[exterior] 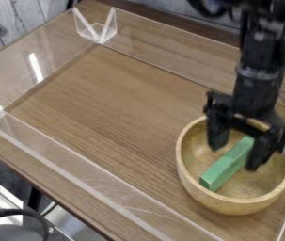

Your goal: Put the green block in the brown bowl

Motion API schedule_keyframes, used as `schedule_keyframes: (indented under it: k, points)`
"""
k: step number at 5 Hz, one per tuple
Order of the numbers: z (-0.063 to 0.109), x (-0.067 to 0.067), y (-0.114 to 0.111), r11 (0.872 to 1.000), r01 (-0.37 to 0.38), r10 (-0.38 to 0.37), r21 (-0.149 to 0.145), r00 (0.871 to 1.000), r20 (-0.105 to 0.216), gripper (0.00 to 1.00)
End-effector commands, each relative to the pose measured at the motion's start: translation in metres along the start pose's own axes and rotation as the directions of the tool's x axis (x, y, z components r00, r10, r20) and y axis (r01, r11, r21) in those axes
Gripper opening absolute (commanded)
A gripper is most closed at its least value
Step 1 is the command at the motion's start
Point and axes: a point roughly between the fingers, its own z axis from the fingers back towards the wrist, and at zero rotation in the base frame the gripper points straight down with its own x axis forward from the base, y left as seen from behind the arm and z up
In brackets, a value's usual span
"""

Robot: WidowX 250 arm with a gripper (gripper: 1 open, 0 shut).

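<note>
Lying inside the brown bowl (190, 177) on its floor, green block (228, 161), long axis running diagonally from lower left up toward upper right; lower end close to the bowl's near left inner wall, upper end tucked up between the black fingers (215, 131); looks flat on the wood, though can't tell for sure whether the far end leans on the inner wall.

Hanging right over it, gripper (246, 137), pointing pretty much straight down; jaws spread wide, one finger on each side of the block's upper end with visible gaps, so released, not clamping anything; fingertips dipping about level with the bowl's rim, near one nearer the right wall.

Sitting at the near right corner of the wooden table (107, 104), bowl itself; thick pale rim, grain showing, way wider than the block.

Rising up out of frame at the top right, black arm (261, 56).

Running round the tabletop, clear acrylic walls (56, 151); small clear bracket-like piece (94, 26) at the far left corner; pale planked floor just visible beyond that edge.
</note>
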Motion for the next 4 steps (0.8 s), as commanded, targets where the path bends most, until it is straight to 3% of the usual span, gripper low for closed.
schedule_keyframes:
  k: [1,2,3,4]
  points:
    - [0.056,0.006,-0.002,1.000,0.004,-0.004,-0.001,0.989,0.147,1.00]
    - [0.085,0.004,0.002,1.000,-0.002,0.003,-0.005,0.980,0.197,1.00]
    - [0.081,0.004,0.007,1.000,0.001,-0.001,0.001,0.978,0.207,1.00]
    - [0.070,0.005,0.008,1.000,-0.002,0.002,0.001,0.981,0.192,0.00]
